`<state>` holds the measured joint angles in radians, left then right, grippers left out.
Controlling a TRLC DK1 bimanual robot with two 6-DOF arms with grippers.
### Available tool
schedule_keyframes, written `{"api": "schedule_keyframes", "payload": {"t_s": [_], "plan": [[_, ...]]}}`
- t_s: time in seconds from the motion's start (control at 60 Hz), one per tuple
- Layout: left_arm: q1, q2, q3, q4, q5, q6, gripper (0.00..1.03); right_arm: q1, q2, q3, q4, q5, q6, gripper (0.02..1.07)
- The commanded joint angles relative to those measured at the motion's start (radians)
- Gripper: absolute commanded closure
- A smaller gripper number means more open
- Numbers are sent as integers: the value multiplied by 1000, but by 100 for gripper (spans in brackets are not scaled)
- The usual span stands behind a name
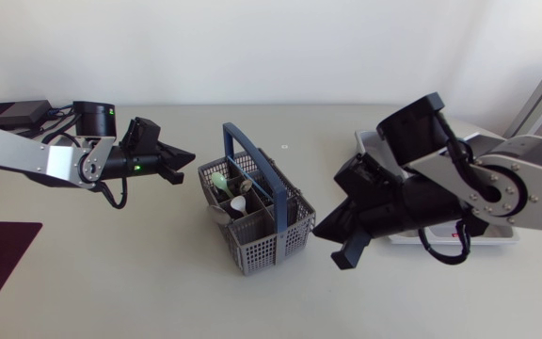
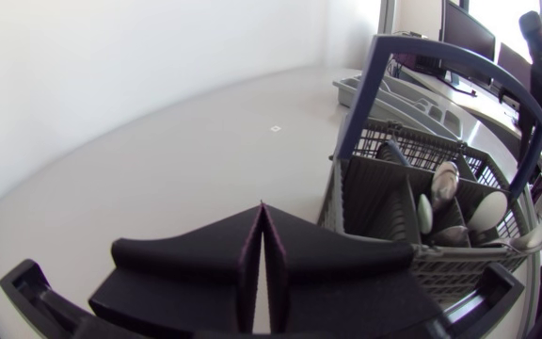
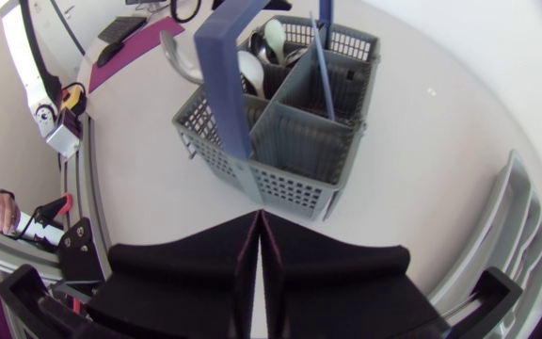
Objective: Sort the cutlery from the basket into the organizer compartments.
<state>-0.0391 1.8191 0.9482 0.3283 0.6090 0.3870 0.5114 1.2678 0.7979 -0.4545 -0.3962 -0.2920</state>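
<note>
Pale worktop (image 1: 111, 282) carries the grey basket (image 1: 276, 247) at its middle, spoons (image 1: 240, 203) standing inside. Left hand (image 1: 184, 156) hovers just beside it, clenched and empty. Right hand (image 1: 326, 229), clenched and empty too, is near the opposite side. The organizer (image 1: 492, 239) lies under the right arm.

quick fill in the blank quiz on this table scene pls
1. The basket has a ____ handle.
2. The left claw and the right claw are both ____, holding nothing.
3. The organizer lies beneath the ____ arm.

Missing words: blue; shut; right.
</note>
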Motion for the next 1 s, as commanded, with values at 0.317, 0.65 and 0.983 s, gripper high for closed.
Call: {"api": "schedule_keyframes", "payload": {"t_s": [0.317,0.65,0.983], "plan": [[-38,97,78,-48,81,-20,100,45,199,-37,198,11,16,101],[-64,20,-3,-138,150,66,100,-53,234,27,238,31,7,101],[-127,-150,-173,-179,164,108,100,-148,341,133,272,25,-10,101]]}}
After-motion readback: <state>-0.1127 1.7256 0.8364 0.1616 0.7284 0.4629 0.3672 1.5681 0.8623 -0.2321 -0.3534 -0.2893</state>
